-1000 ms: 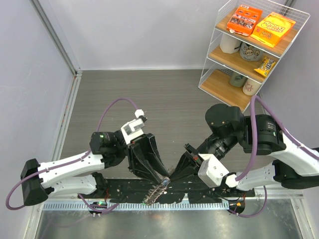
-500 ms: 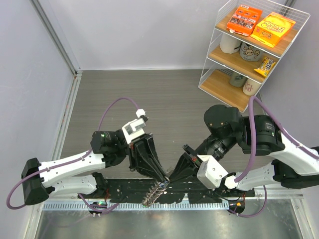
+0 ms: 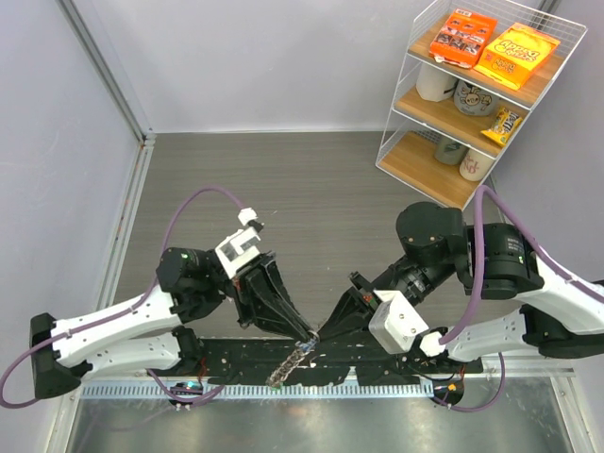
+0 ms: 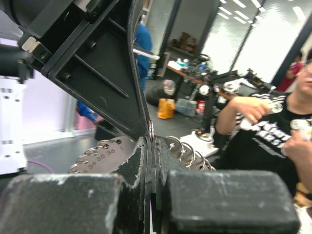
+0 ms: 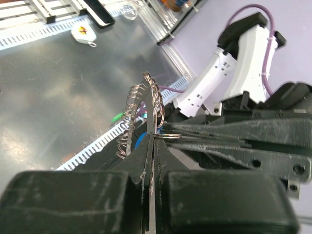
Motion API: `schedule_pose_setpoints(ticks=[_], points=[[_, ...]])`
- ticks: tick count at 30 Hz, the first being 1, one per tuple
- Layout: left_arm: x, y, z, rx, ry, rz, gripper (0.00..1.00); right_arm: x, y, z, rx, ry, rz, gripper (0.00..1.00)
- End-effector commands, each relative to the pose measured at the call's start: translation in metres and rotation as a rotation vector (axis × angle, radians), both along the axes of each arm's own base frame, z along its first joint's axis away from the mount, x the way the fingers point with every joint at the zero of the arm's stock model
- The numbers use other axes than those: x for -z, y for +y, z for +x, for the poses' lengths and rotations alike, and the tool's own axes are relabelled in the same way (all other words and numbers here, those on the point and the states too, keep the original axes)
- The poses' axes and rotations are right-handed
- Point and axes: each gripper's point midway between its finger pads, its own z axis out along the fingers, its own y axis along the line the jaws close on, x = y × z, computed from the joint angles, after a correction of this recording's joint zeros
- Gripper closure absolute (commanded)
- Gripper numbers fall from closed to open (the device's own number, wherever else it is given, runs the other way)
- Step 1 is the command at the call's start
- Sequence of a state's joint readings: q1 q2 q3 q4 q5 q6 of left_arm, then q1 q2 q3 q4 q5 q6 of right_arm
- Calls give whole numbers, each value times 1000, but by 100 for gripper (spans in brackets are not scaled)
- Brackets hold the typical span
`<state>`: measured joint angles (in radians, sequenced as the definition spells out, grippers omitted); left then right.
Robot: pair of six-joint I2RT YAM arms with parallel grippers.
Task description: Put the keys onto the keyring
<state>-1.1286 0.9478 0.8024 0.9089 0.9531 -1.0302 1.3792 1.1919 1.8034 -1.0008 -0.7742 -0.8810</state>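
The keyring [image 3: 291,363] is a thin metal disc fringed with small rings and silvery keys. It hangs between the two arms above the black base. My right gripper [image 3: 322,334] is shut on the disc's edge; its own view shows the disc edge-on [image 5: 155,105], with green [image 5: 116,117] and blue [image 5: 141,140] key heads below. My left gripper [image 3: 309,333] meets it tip to tip and is shut on a small split ring [image 4: 151,130]. The same ring lies flat in the right wrist view [image 5: 168,136]. The numbered disc face [image 4: 105,153] shows behind my left fingers.
A white wire shelf [image 3: 408,113] with boxes and mugs stands at the back right. A black base plate [image 3: 236,354] and a slotted white strip [image 3: 142,389] run along the near edge. A metal rail [image 3: 127,217] borders the left side. A small white tag [image 5: 83,33] lies on the metal surface.
My left arm has shifted slightly left, its wrist further from the centre. Both fingertips stay together at the keyring, which hangs about where it did.
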Motion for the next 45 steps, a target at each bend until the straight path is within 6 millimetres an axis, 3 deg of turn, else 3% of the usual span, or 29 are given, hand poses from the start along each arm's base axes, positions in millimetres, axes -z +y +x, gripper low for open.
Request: schedule_pose_setpoints(ticks=[1, 5, 16, 21, 28, 35, 45], points=[[-13, 10, 2, -118, -71, -62, 100, -19, -6, 13, 120, 15, 100, 94], [-13, 13, 6, -178, -87, -66, 100, -19, -12, 15, 152, 44, 129, 94], [-12, 12, 15, -254, -104, -36, 100, -23, -17, 27, 288, 156, 121, 63], [-5, 12, 25, -342, -114, 25, 100, -20, -17, 46, 473, 303, 42, 53], [17, 15, 49, -510, -163, 159, 100, 5, -15, 64, 675, 484, -79, 48], [34, 20, 67, -623, -228, 266, 100, 7, -12, 63, 702, 624, -37, 48], [45, 25, 66, -613, -271, 345, 100, 24, 13, 69, 724, 633, -80, 50]])
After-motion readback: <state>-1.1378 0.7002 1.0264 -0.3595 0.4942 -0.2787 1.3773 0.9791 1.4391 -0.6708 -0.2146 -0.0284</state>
